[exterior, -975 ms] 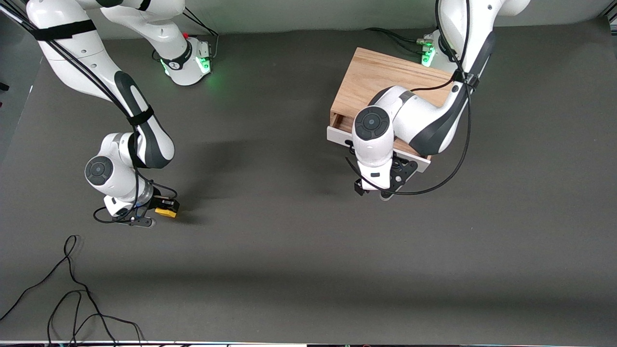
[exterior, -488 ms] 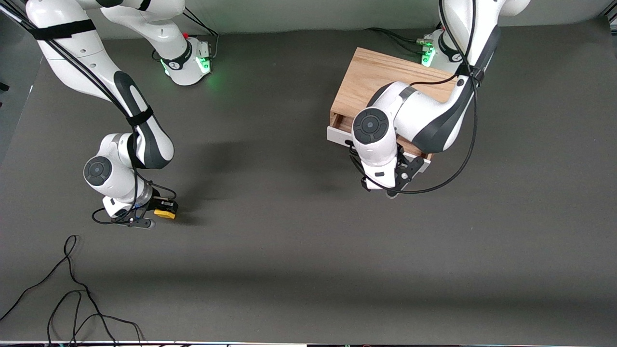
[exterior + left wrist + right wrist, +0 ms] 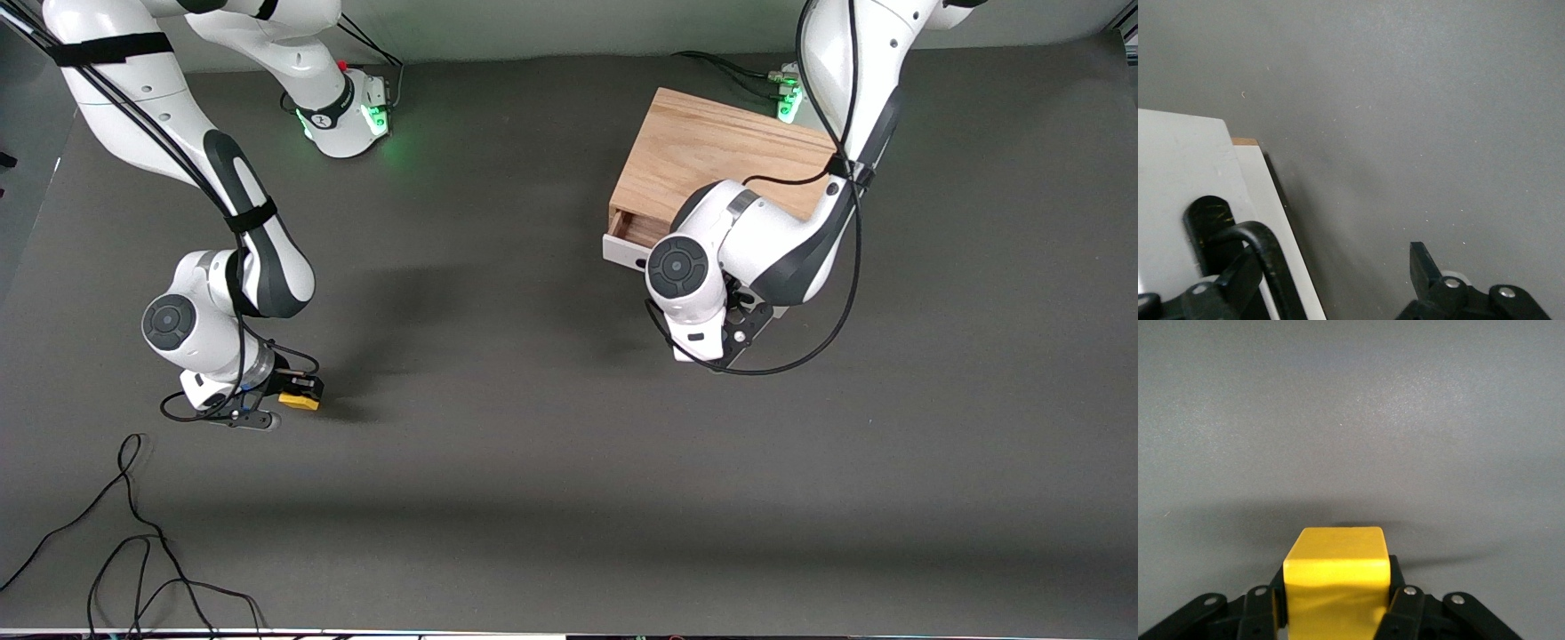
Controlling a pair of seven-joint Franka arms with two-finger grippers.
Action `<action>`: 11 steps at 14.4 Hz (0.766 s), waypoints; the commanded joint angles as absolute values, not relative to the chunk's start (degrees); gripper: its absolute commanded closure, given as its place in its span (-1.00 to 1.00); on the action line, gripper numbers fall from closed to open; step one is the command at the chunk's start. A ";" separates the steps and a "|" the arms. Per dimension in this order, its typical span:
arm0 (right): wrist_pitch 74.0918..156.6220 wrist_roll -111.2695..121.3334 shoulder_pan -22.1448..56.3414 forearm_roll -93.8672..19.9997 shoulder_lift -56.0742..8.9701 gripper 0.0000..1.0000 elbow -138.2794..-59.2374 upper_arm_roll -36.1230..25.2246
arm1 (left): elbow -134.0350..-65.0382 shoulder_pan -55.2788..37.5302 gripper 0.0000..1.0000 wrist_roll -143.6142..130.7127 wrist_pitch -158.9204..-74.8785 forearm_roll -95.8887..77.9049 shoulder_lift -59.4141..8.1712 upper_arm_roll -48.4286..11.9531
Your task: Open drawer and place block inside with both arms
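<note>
The oak-coloured box [image 3: 711,156] stands toward the left arm's end of the table. Its white-fronted drawer [image 3: 622,252] is pulled out a little and shows some of its wooden inside. My left gripper [image 3: 731,331] is in front of the drawer. In the left wrist view the left gripper [image 3: 1331,267] is open, with the black wire handle [image 3: 1271,260] between its fingers and the white front [image 3: 1185,173] beside it. My right gripper [image 3: 298,396] is shut on the yellow block [image 3: 300,402], low over the table toward the right arm's end. In the right wrist view the right gripper's [image 3: 1337,590] fingers press both sides of the block [image 3: 1337,567].
A loose black cable [image 3: 133,533] lies on the dark grey table near the front camera, at the right arm's end. The left arm's own cable [image 3: 827,329] hangs in a loop beside the drawer. The arm bases [image 3: 347,111] stand along the table's edge farthest from the front camera.
The left arm has drawn in toward the box, so its gripper sits closer to the drawer front. The right gripper has shifted slightly with the block in it. The drawer has not visibly moved.
</note>
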State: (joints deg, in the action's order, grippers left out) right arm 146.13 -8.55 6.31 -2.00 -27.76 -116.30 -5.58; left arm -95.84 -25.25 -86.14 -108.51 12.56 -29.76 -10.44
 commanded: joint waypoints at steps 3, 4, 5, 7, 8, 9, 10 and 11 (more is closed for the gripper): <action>143.89 -6.42 6.24 -2.99 -26.54 1.00 -114.97 -5.62 | -95.19 -24.70 -0.95 -83.50 -111.26 9.31 -30.94 -10.11; 141.70 -6.42 6.15 -2.99 -26.46 1.00 -113.74 -5.62 | -94.40 -24.70 -0.95 -83.50 -112.14 9.49 -30.94 -10.02; 139.50 -6.42 6.24 -2.99 -26.37 1.00 -112.43 -5.71 | -93.96 -24.70 -0.95 -83.41 -113.19 9.58 -30.94 -10.02; 136.33 -6.42 6.24 -2.99 -26.19 1.00 -110.31 -5.80 | -93.43 -24.61 -0.95 -83.41 -115.13 9.75 -30.76 -9.84; 135.01 -6.42 6.24 -2.99 -26.10 1.00 -109.35 -5.80 | -93.25 -24.61 -0.95 -83.41 -115.66 10.45 -30.50 -9.84; 133.61 -6.42 6.24 -2.90 -25.84 1.00 -108.12 -5.80 | -92.82 -24.61 -0.95 -83.41 -115.93 11.59 -30.41 -9.84; 131.85 -6.33 6.33 -2.99 -25.75 1.00 -106.45 -5.80 | -92.12 -24.78 -0.95 -83.41 -115.93 11.86 -30.41 -9.84; 129.92 -6.33 6.50 -2.90 -25.75 1.00 -104.61 -5.80 | -91.33 -24.70 -0.95 -83.41 -115.93 11.95 -30.41 -9.84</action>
